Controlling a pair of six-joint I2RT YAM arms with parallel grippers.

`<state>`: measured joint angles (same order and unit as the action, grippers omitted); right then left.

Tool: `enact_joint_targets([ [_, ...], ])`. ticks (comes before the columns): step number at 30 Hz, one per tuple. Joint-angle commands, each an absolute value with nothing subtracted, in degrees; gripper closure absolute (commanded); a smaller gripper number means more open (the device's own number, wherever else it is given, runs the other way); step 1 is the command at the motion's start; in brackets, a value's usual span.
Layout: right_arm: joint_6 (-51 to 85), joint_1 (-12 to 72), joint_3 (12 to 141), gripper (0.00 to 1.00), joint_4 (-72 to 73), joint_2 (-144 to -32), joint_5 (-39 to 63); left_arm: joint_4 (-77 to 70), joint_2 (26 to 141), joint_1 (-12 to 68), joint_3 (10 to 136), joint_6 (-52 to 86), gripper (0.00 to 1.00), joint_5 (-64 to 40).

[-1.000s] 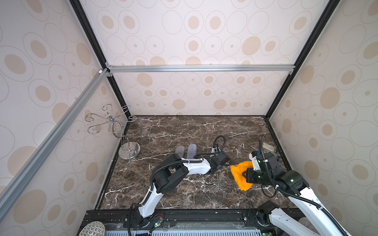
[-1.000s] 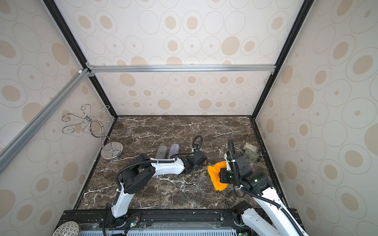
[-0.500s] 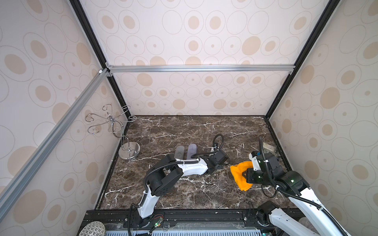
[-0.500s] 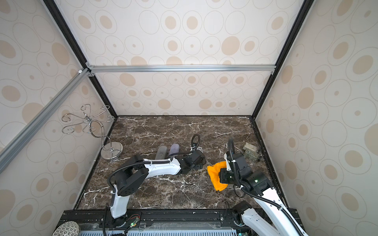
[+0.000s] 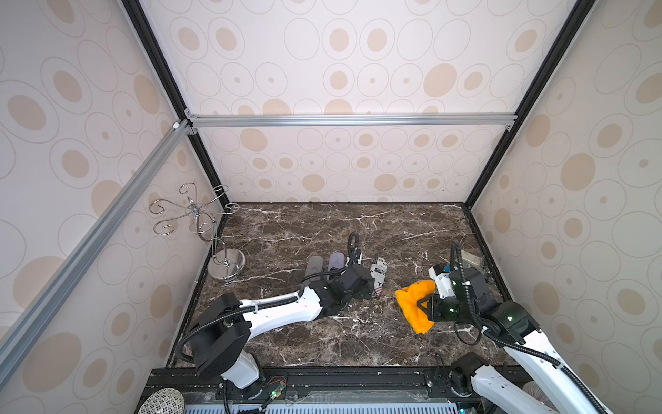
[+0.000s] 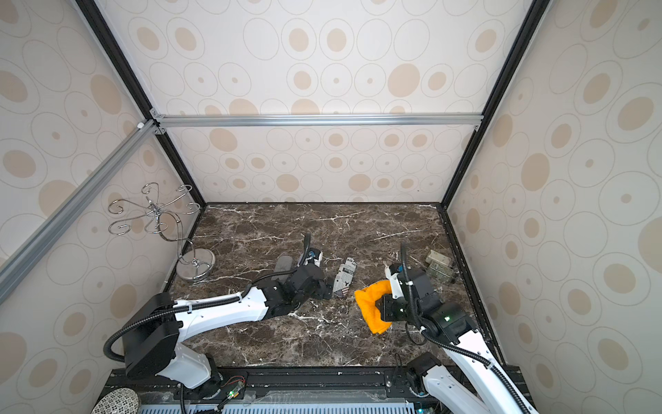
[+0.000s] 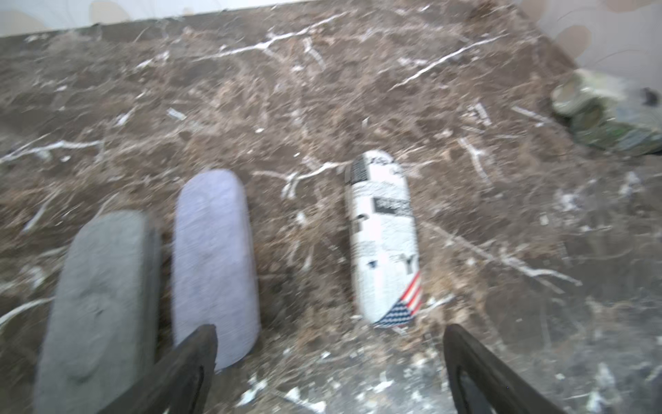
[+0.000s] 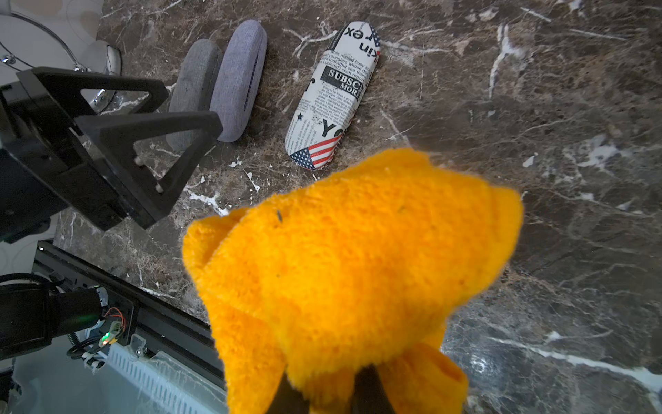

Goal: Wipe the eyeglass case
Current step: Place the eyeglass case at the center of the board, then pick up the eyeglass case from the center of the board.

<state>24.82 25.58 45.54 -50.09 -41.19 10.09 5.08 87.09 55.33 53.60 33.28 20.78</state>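
Your left jaws stand wide, clear of the printed eyeglass case point(image 7: 385, 240), centre frame; right jaws clamp the orange cloth point(image 8: 358, 258).

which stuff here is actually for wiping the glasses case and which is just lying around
For the job: orange cloth, pinched in the right gripper; newsprint case, probably the target, lying free in front of the open left gripper.

Just lying about: grey case, lilac case, wire stand, camouflage items.
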Motion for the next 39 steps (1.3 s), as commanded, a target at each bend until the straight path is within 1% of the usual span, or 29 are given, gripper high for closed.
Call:
enact_joint_targets([
  [1, 23.76, 25.5, 45.22, 1.0, -47.74, -41.25, 12.14, 5.74, 85.81, 51.74, 51.68, 32.06, 0.05, 20.17],
  [5, 23.83, 25.58, 45.07, 1.0, -46.52, -41.9, 13.63, 6.06, 87.03, 48.99, 51.64, 31.83, 0.1, 16.3],
  [9, 24.08, 25.66, 44.86, 1.0, -46.14, -41.88, 13.61, 5.75, 89.59, 47.06, 52.32, 31.99, 0.14, 16.16],
  [14, 23.91, 25.75, 44.65, 1.0, -47.22, -41.48, 13.46, 5.38, 93.86, 44.06, 53.67, 32.34, 0.15, 15.13],
  [20, 24.1, 25.82, 44.1, 1.0, -47.7, -40.76, 13.16, 4.28, 98.85, 43.37, 55.05, 31.36, 0.15, 16.3],
  [26, 24.33, 25.78, 43.63, 1.0, -47.47, -40.99, 13.23, 1.75, 102.09, 43.13, 55.32, 30.68, 0.21, 14.42],
  [31, 24.44, 25.8, 43.59, 1.0, -47.26, -41.31, 13.45, 1.96, 103.78, 42.53, 56.16, 30.93, 0.24, 14.44],
  [39, 24.77, 25.8, 42.81, 1.0, -47.03, -41.05, 13.45, 0.28, 104.53, 41.1, 55.35, 33.02, 0.26, 12.15],
])
